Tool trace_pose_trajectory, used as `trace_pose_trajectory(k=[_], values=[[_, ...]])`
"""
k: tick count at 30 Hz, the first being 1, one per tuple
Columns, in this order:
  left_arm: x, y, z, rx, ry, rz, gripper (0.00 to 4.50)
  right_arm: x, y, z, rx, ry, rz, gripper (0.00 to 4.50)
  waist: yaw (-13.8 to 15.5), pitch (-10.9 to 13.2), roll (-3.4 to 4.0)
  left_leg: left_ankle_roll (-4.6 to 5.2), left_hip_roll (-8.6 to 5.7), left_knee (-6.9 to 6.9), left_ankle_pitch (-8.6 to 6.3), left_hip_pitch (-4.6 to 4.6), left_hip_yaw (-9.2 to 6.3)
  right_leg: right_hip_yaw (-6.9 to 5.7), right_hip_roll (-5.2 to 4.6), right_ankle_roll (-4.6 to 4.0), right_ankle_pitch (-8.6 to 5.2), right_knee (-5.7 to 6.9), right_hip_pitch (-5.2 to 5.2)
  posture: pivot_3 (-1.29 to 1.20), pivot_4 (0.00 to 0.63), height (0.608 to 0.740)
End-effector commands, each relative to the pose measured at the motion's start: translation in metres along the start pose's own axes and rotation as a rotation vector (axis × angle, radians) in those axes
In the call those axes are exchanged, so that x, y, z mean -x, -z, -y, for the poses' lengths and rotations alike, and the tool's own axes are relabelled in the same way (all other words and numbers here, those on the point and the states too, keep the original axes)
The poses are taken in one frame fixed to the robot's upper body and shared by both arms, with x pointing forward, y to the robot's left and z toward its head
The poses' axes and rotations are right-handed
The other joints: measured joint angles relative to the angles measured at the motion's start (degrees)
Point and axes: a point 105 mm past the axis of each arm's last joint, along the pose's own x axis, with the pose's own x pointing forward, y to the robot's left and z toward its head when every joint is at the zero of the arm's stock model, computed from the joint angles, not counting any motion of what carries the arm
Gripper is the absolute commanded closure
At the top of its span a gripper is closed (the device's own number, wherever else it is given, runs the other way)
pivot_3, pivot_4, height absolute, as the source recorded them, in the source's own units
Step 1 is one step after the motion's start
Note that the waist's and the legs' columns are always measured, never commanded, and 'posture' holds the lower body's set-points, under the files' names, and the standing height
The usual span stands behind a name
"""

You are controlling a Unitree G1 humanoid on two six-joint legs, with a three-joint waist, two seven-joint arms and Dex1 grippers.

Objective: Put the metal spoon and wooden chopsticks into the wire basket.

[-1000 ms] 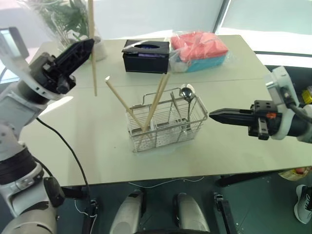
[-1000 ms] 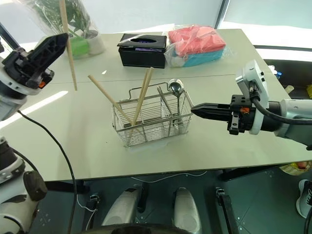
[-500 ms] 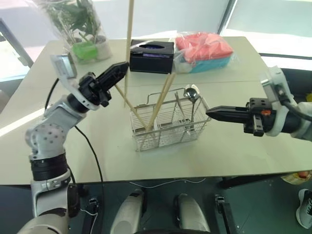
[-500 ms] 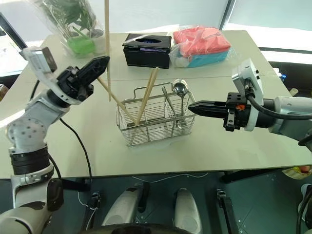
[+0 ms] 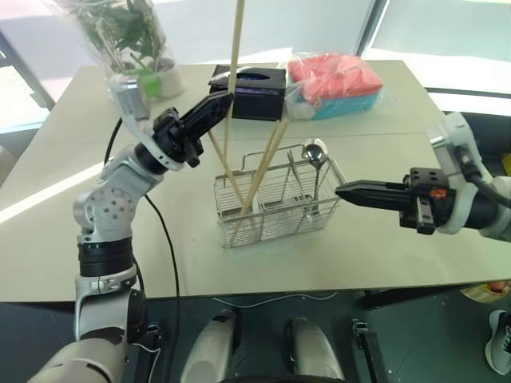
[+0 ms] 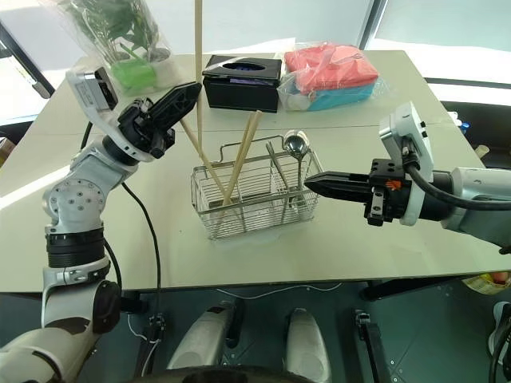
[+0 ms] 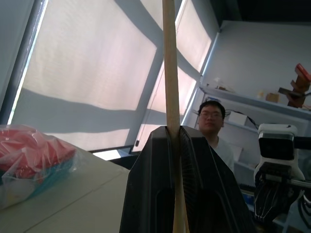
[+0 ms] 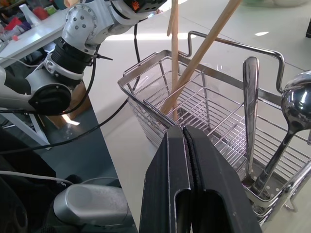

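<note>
Since a second ago the left gripper [image 5: 226, 97] has carried its wooden chopstick [image 5: 235, 48] in from over the table's left side until it stands above the left end of the wire basket [image 5: 275, 209]; the camera also shifted, so part of that change is the view's own. Those jaws are clenched on the stick, which runs upright between the two black fingers [image 7: 150, 194] and rises past the picture's top, while its lower end drops below the jaws toward the basket's left compartment, though whether the tip is already inside the wire rim cannot be told. The basket stands near the middle of the table [image 5: 160, 231], a little toward the front edge. Other chopsticks [image 5: 267, 163] lean in its left compartment, and the metal spoon [image 5: 313, 155] stands bowl-up in its right end, beside a second metal handle. At the basket's right end, just apart from it, hovers the right gripper [image 5: 339, 191], jaws pressed together on nothing and pointing at the wire. Along the table's far edge sit a black tissue box [image 5: 247, 81], a bagged pink and blue bundle [image 5: 335, 80] and a wrapped plant [image 5: 128, 40].
</note>
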Motion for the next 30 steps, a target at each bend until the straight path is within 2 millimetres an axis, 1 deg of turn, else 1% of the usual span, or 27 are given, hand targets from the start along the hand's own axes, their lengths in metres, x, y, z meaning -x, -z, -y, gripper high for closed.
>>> trace_pose_trajectory(k=[1,8,12,17,21,24,30], values=[[-0.004,-0.007,0.015,-0.007,0.066,-0.007,4.43,0.003,-0.008,-0.003,0.046,0.008,0.024,4.5,0.03,0.0,0.0,0.0,0.0,0.0,0.0,0.0,0.0,0.0,0.0,0.0,0.0,0.0,0.0,0.0,0.15,0.74],[-0.001,-0.012,0.023,0.011,0.078,-0.012,4.43,0.0,-0.008,-0.001,0.047,0.001,0.031,4.5,0.0,0.0,0.0,0.0,0.0,0.0,0.0,0.0,0.0,0.0,0.01,0.0,0.0,0.0,0.0,0.0,0.15,0.74],[0.002,-0.012,0.026,0.023,0.083,-0.025,4.43,-0.001,-0.007,0.0,0.046,0.0,0.034,4.5,0.0,0.0,0.0,0.0,0.0,0.0,0.0,0.0,0.0,0.0,0.01,0.0,0.0,0.0,0.0,0.0,0.15,0.74],[0.002,-0.027,0.029,0.017,0.082,0.021,4.43,-0.001,-0.006,0.001,0.045,-0.001,0.037,4.5,0.0,0.0,0.0,0.0,0.0,0.0,0.0,0.0,-0.01,0.0,0.0,0.0,0.0,0.0,0.0,0.0,0.15,0.74],[0.001,-0.033,0.031,0.001,0.081,0.032,4.43,-0.002,-0.005,0.002,0.041,0.0,0.04,4.5,-0.02,0.0,0.0,0.0,0.01,-0.01,0.0,0.0,-0.01,0.0,0.01,0.0,0.0,0.0,-0.03,0.0,0.15,0.74],[0.0,-0.031,0.034,0.005,0.092,0.021,4.43,-0.002,-0.005,0.002,0.041,0.0,0.041,4.5,0.05,0.0,0.0,0.0,0.01,-0.01,0.0,0.0,0.0,0.01,0.01,0.0,0.0,0.0,-0.01,0.0,0.15,0.74],[-0.001,-0.015,0.035,0.046,0.099,-0.009,4.43,-0.002,-0.005,0.002,0.04,0.0,0.044,4.5,0.0,0.0,0.0,0.0,0.01,-0.01,0.0,0.0,-0.01,0.01,0.0,0.0,0.0,-0.01,-0.01,0.0,0.15,0.74]])
